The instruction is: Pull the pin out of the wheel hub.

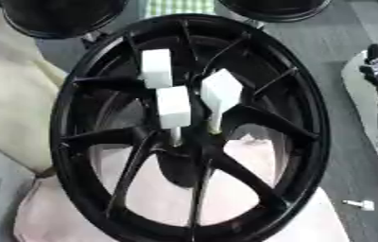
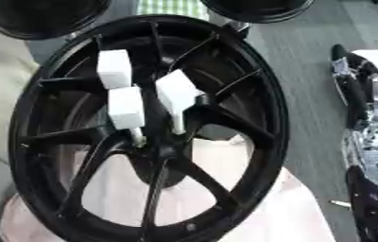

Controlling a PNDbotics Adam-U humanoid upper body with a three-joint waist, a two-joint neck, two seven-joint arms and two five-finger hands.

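Pins (image 1: 173,108) upright in wheel hub (image 1: 184,151), right hand (image 2: 354,94) well apart, fingers' state unclear

Both eye views look steeply down from the head, close on the glossy black spoked wheel hub (image 1: 188,127) filling each frame. The right eye view sits slightly rightward, showing more of the black-and-silver right arm (image 2: 366,142). Both share hub, grey floor (image 1: 349,52).

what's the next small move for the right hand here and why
Probably bring the right hand left toward the nearest white-capped pin. Three white blocks on thin stems stand in the black wheel hub, none is held, and the hand sits off the rim at the right edge.
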